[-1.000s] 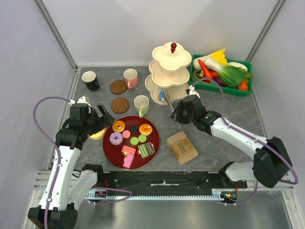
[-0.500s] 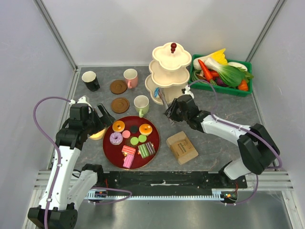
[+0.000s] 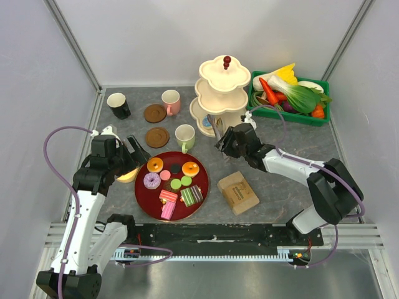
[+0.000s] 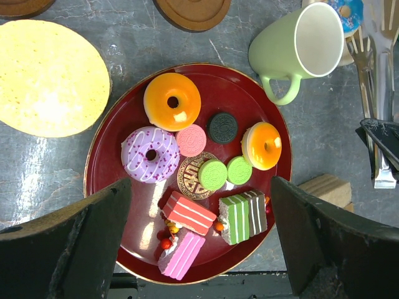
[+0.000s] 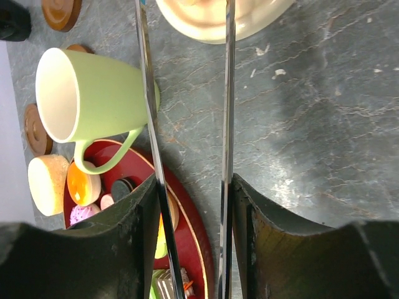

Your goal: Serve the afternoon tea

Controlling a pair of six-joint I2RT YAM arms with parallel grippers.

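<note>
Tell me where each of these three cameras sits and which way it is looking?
Top external: above and behind the arms, looking down on the table; both arms show, with left gripper and right gripper.
Left wrist: on the left arm, facing down at a slant at the red plate of pastries; its two dark fingers frame the bottom.
Right wrist: on the right arm, looking along the metal tongs it holds, past its fingers.
Shared: both wrist views catch the pale-green mug and the red plate.

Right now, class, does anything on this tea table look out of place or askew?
Nothing is spilled or tipped. The brown coasters lie bare while the green mug stands beside them on the table; a tan block sits beside the pastry tray.
</note>
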